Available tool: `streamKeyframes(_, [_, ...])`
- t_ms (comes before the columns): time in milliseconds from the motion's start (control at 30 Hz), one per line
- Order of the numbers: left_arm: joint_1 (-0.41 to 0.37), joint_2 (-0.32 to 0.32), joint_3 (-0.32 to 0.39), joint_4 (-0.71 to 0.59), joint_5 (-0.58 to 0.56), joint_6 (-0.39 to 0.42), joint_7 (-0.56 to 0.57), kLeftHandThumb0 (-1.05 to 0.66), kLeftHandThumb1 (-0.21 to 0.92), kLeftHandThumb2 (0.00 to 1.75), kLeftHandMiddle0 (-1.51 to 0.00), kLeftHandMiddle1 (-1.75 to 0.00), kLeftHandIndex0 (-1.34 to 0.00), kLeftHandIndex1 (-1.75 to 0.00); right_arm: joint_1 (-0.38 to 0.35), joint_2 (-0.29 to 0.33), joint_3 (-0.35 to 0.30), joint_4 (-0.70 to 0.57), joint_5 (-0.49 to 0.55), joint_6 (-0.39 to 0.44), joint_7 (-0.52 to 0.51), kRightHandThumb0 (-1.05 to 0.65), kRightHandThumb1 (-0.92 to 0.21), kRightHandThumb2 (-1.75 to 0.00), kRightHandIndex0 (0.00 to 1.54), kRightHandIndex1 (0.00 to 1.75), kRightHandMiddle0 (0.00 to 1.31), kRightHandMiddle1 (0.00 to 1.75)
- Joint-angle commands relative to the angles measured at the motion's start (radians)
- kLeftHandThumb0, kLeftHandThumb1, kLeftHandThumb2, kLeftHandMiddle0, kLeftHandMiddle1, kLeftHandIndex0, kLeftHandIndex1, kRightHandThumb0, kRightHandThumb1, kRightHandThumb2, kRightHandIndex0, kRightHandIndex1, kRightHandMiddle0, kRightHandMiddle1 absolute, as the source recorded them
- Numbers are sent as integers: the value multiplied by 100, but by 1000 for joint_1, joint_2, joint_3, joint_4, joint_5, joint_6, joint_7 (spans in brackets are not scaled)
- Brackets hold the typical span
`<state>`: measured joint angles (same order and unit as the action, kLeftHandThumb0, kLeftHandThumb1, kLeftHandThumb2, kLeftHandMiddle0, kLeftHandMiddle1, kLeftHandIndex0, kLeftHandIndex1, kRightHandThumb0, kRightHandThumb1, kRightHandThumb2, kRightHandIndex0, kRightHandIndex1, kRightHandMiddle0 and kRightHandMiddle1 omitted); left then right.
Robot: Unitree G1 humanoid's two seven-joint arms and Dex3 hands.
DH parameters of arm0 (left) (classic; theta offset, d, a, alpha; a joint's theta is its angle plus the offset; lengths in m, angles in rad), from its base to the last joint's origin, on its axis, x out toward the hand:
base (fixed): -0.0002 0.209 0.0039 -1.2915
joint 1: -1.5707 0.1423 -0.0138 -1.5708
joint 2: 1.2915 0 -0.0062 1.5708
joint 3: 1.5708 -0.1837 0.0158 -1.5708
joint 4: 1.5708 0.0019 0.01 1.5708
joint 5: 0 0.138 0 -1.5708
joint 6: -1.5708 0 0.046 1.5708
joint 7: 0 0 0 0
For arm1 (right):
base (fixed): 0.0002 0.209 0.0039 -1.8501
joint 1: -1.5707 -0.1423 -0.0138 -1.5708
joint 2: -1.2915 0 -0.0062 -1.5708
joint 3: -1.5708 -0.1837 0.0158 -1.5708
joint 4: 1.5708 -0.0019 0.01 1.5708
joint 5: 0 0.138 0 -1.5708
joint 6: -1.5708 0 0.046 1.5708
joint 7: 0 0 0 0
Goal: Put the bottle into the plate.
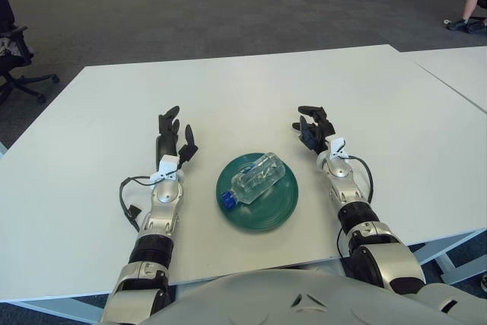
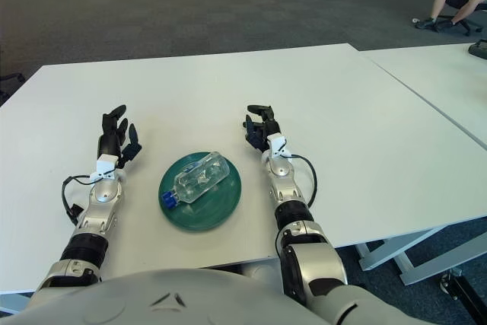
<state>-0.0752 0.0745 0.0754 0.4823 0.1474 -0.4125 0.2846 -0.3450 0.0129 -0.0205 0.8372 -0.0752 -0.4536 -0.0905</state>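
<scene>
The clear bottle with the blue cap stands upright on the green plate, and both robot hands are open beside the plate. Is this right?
Not quite. The bottle does not stand upright: it lies on its side in the green plate, as the left eye view shows. The left robot hand and right robot hand are open beside the plate.

- The plate (image 1: pixel 262 207) sits on the desk (image 1: pixel 228 89), near its front edge.
- The bottle (image 1: pixel 253 179) lies on its side in the plate, cap toward the front left.
- The left robot hand (image 1: pixel 172 138) shows left of the plate.
- The right robot hand (image 1: pixel 313 129) shows to the plate's right, further back.
</scene>
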Motion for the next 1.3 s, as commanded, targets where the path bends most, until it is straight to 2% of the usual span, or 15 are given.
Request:
streamKeyframes(0, [-11,6,4,-11,2,10,-1,-75,92,86,-38,0,0,-78,0,-9,3,36,-23,-94,-31,-60,-92,-61,36,90,5,120])
streamKeyframes(233, [-10,6,1,-18,1,3,-8,-76,92,86,-38,0,0,-78,-13,-24,-4,170,-36,-263,-63,-60,-92,-56,34,88,4,122])
streamKeyframes(667, [-14,9,-2,-17,-1,-11,-25,-74,92,85,-39,0,0,-78,-40,-19,-27,287,-37,-450,-118,-55,-92,-57,36,84,1,122])
streamKeyframes(800, [-20,11,-3,-15,-2,-7,-34,-74,92,85,-40,-1,0,-79,-46,-14,-28,314,-54,-511,-169,-54,-92,-59,40,84,2,121])
streamKeyframes(1267, [-24,13,-4,-24,-8,10,-67,-72,92,85,-39,0,0,-80,-63,-9,-32,357,-43,-529,-188,-57,-92,-65,44,84,4,119])
